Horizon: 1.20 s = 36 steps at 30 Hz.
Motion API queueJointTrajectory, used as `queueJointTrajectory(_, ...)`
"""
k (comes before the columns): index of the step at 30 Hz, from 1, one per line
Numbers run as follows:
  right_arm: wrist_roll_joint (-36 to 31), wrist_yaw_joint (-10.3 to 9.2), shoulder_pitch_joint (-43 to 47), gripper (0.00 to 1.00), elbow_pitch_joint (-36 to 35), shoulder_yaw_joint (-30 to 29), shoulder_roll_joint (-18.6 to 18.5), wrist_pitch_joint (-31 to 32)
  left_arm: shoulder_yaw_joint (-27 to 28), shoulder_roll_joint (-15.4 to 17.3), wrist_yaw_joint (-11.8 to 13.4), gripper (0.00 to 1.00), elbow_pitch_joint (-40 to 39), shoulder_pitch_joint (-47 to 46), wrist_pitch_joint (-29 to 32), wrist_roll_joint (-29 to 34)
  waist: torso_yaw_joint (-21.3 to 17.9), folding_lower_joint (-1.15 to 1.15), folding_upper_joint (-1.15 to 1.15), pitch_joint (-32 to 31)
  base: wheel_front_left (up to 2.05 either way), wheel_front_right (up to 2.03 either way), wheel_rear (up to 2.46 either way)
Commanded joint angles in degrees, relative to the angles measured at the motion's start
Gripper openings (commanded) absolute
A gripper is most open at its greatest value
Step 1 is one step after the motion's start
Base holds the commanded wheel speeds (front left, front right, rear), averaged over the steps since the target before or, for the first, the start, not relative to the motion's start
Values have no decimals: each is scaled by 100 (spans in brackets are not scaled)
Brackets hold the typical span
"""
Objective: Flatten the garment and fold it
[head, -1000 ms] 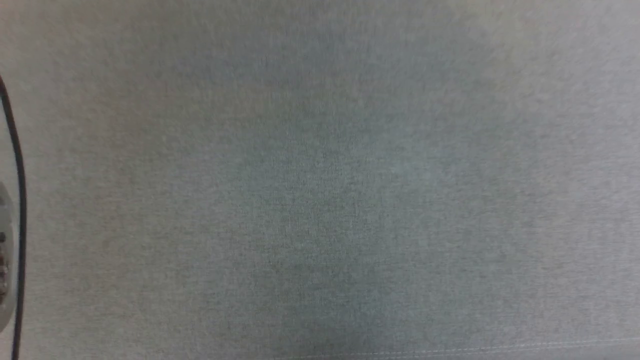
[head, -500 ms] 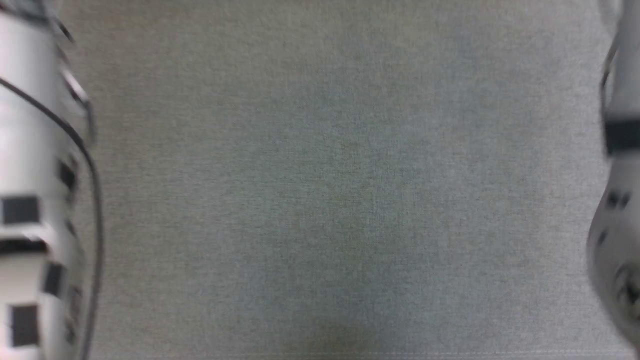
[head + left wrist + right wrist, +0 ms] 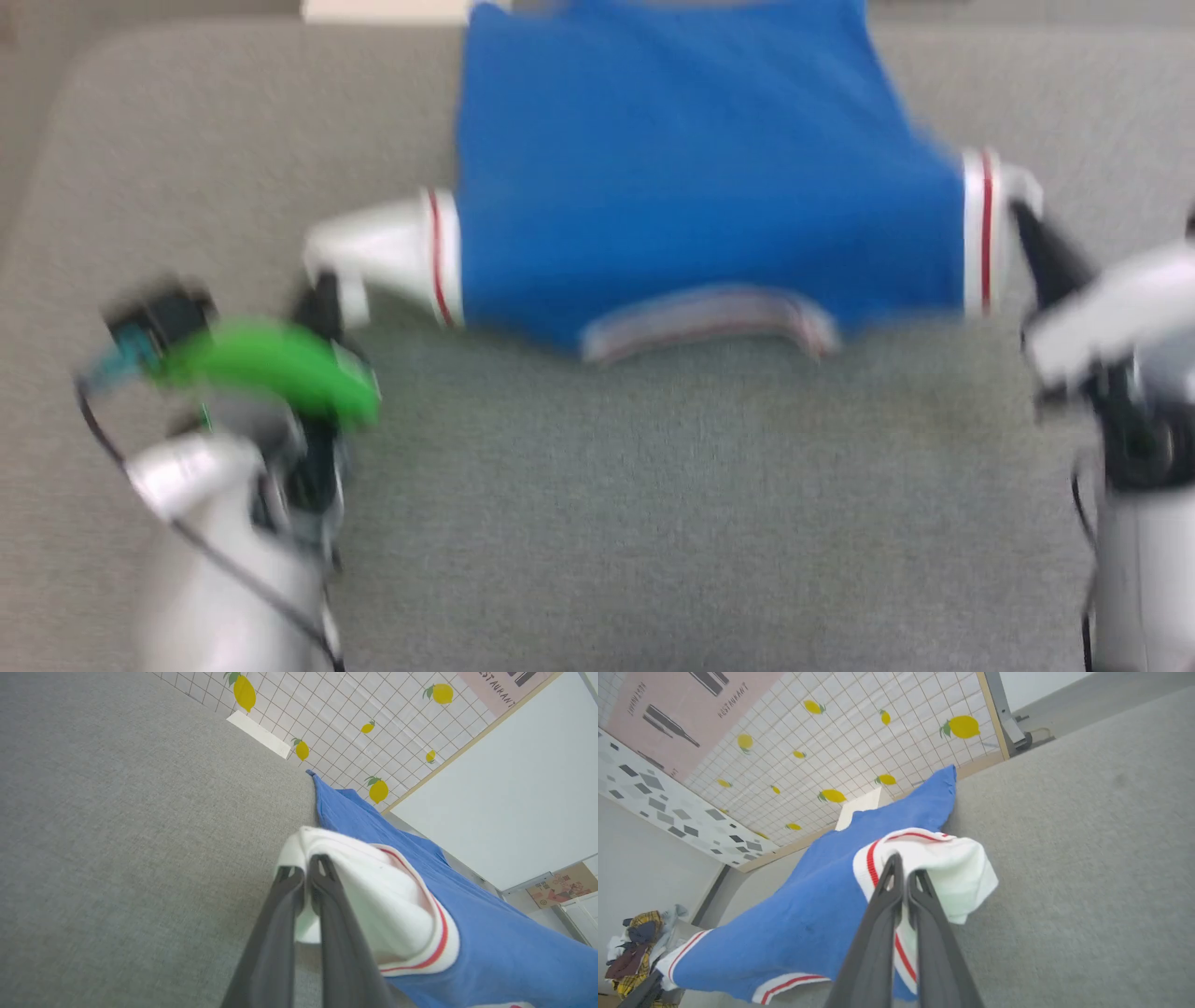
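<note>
**Head view:** heavy motion blur covers the whole frame. The garment [image 3: 691,168] has smeared edges. The left gripper [image 3: 324,291] and right gripper [image 3: 1025,217] are streaked, with fine detail lost. Light is even, diffuse and fairly bright. A soft shadow lies on the grey surface [image 3: 653,485] just below the garment's near edge.

**Both wrist views:** bright and sharp at mid-frame, with clean colours. The dark fingers [image 3: 275,952] go soft towards the bottom edge. Wide-angle rendering stretches the grey surface and the gridded wall [image 3: 878,732] towards the borders.

Left pincer [image 3: 302,870], right pincer [image 3: 904,870]: both closed tight
</note>
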Motion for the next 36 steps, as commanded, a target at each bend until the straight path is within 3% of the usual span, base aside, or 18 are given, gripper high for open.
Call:
queueJointTrajectory(1, -12, -6, 320, 0, -197, -68, 37, 139, -19, 0, 127, 0, -242, 383, 83, -5, 156, 1, 0, -771, 0, 0, 0)
queueJointTrajectory(3, -93, -6, 916, 0, -592, -168, 76, 415, -226, 174, 432, 0, -705, 1039, 254, 326, 165, 1, 0, -914, 0, 0, 0)
queueJointTrajectory(10, -690, -6, 2495, 0, -1633, -347, 158, 1317, -409, 461, 1270, 0, -1868, 2594, 917, 636, 145, 1, 0, -1256, 0, 0, 0)
queueJointTrajectory(14, -1322, -6, 2988, 0, -2070, -172, 158, 1778, -834, 961, 1626, 0, -2152, 3115, 1583, 1203, 118, 1, 0, -1325, 0, 0, 0)
queueJointTrajectory(17, -1748, -6, 3148, 0, -2208, 68, 151, 2129, -1152, 1164, 1691, 0, -2202, 3212, 1975, 1477, 97, 1, 0, -1334, 0, 0, 0)
queueJointTrajectory(21, -2268, -6, 3111, 0, -2021, 505, 47, 2538, -1431, 1203, 1629, 0, -2086, 3166, 2276, 1574, 61, 1, 0, -1299, 0, 0, 0)
queueJointTrajectory(32, -2742, -6, 2565, 0, -189, 1052, 128, 2412, -1449, 848, 1454, 0, -1622, 2970, 2112, 1259, 68, 1, 0, -1197, 0, 0, 0)
queueJointTrajectory(33, -2736, -6, 2529, 35, -91, 983, 135, 2327, -1452, 837, 1440, 0, -1599, 2956, 2086, 1254, 74, 1, 0, -1198, 0, 0, 0)
queueJointTrajectory(34, -2746, -6, 2505, 100, -26, 931, 141, 2269, -1454, 834, 1434, 0, -1582, 2947, 2067, 1256, 74, 1, 0, -1203, 0, 0, 0)
queueJointTrajectory(36, -2709, -6, 2458, 100, 36, 824, 154, 2132, -1441, 824, 1428, 0, -1554, 2940, 2019, 1245, 66, 1, 0, -1224, 0, 0, 0)
